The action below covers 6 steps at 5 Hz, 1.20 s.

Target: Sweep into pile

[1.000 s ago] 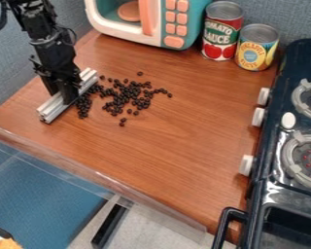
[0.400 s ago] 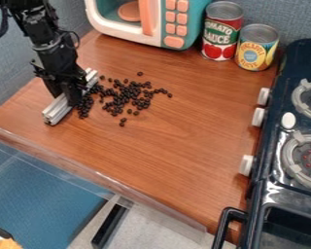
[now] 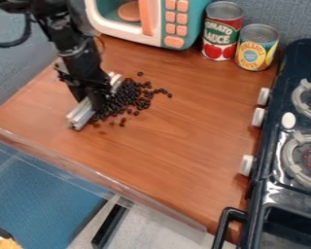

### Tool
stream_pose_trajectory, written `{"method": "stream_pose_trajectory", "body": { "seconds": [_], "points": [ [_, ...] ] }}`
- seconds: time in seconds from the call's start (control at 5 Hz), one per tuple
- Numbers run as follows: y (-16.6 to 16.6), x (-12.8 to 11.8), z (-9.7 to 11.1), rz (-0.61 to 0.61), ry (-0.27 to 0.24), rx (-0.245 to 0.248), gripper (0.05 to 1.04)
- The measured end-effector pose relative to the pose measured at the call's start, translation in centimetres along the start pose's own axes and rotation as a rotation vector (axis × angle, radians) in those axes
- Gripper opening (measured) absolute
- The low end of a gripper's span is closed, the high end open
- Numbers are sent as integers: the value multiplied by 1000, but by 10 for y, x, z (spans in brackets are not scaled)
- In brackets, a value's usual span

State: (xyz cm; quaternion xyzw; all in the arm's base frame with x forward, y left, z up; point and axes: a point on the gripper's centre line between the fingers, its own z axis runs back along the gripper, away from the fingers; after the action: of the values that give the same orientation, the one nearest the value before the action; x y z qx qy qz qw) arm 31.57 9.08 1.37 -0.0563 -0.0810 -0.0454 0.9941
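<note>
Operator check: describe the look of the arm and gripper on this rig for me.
The arm is black all over, built of chunky, angular segments with small bracket-like parts jutting from its sides. A thick black cable loops out on the left side of the picture, near the top. The gripper is black too, dark and blocky, with no markings that I can make out.

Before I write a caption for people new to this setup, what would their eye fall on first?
Probably the scatter of small dark beads on the wooden counter, left of the picture's middle, with the pale metal bar held by the black gripper against their left side. Next would likely be the teal-and-white toy microwave with its orange buttons, at the top.
</note>
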Motion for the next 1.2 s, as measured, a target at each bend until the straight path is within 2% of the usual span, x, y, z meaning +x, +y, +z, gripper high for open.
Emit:
{"method": "stream_pose_trajectory", "body": {
  "seconds": [0.2,0.4,0.8,1.0,1.2],
  "points": [
    [-9,-2,-1,7,-6,-13,365],
    [-31,-1,-3,-14,-1,-37,365],
    [-47,-3,-4,15,-5,-68,365],
    [-51,-1,-1,22,5,-98,365],
    [-40,9,13,55,-12,-139,365]
  ]
}}
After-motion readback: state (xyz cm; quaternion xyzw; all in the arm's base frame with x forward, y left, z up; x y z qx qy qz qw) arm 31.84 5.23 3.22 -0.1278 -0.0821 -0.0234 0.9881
